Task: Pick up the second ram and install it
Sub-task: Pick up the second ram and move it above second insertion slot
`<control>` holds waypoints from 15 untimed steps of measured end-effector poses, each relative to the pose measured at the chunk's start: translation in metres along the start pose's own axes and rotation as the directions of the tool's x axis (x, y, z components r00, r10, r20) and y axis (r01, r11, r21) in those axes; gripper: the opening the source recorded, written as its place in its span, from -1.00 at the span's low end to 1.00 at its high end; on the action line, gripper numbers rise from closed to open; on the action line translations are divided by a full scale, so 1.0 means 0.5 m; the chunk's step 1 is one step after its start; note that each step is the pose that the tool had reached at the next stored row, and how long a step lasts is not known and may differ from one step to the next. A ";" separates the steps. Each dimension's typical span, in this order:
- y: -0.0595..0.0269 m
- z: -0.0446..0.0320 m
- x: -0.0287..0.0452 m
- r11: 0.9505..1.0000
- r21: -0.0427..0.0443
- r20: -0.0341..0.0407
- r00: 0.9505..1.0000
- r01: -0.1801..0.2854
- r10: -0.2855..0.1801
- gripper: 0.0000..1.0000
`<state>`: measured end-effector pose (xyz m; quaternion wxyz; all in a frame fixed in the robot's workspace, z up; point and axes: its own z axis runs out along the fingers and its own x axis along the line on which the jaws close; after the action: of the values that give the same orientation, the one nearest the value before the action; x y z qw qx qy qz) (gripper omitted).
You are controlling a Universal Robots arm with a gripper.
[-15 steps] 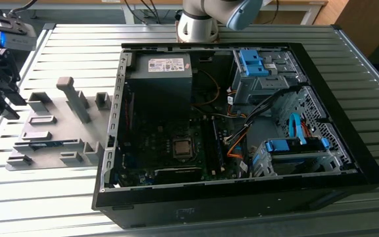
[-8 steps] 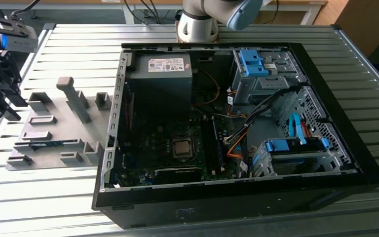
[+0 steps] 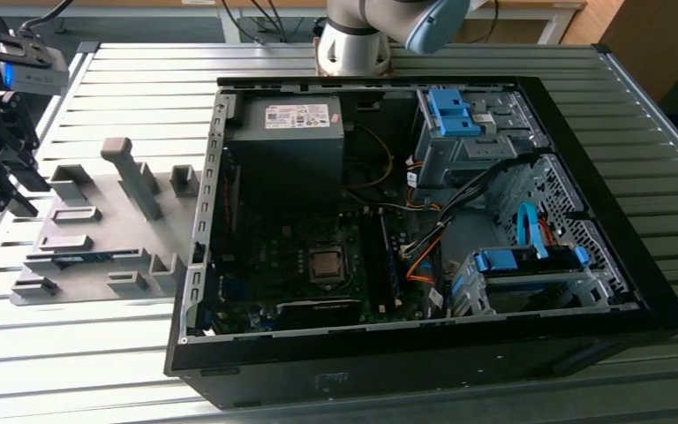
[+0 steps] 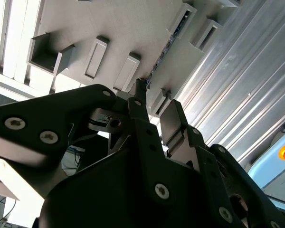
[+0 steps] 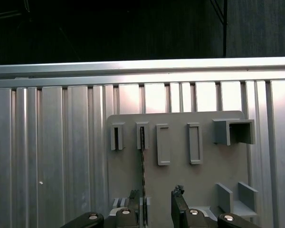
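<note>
Ribbed metal worktop (image 5: 52,156); on it the second ram (image 5: 142,161) stands on edge, slotted in a grey holder (image 5: 178,180). Empty jaws hang open astride it, one finger (image 5: 134,211) closer; closing off-centre could tip or jam it.

— Item?
— Second ram (image 5: 143,161): one long, thin stick. I see it edge-on in both wrist views.
— Colour?
— Blue, exterior view.
— Location, pose?
— Standing on edge, seated in slots of the grey holder (image 5: 180,180).

Exterior view: high, tilted down over table (image 3: 645,106), PC case (image 3: 433,364), gray rack (image 3: 116,223). Both wrist views: close, past fingers (image 5: 179,205), onto same rack.
</note>
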<state>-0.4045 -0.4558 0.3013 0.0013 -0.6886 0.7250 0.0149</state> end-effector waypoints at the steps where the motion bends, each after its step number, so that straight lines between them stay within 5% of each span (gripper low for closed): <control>1: 0.000 0.000 0.000 1.000 0.000 0.000 1.000 0.000 0.000 -0.21; 9: 0.000 0.003 0.001 1.000 0.000 0.000 1.000 0.000 0.000 -0.21; 15: -0.001 0.021 0.004 1.000 0.000 0.000 1.000 0.000 0.000 -0.21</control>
<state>-0.4045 -0.4576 0.2906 0.0013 -0.6886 0.7250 0.0149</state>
